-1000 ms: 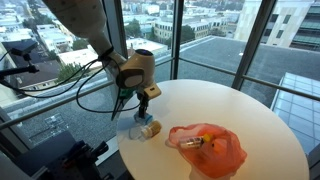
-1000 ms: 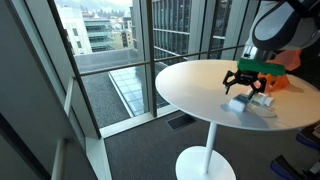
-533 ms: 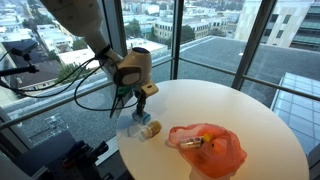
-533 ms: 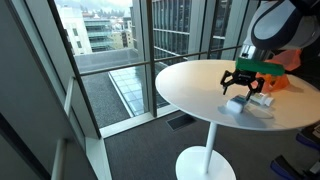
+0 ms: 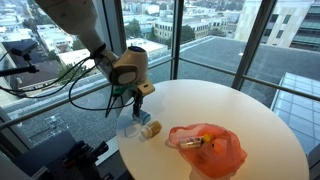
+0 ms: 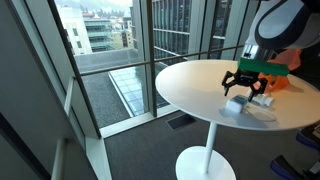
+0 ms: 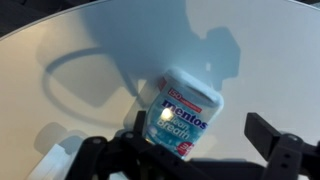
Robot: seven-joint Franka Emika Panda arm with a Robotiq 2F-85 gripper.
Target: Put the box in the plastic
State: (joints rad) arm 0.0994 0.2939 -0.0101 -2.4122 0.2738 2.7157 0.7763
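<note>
End effector (image 7: 200, 135) with jaws spread wide above the white-and-teal Mentos box (image 7: 183, 115) lying on the round white surface (image 5: 235, 110): I should descend centred, straddle its narrower sides, then close, well short of the orange plastic bag (image 5: 207, 148).

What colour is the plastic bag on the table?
The plastic bag is orange-red and slightly see-through. It shows best in an exterior view.
</note>
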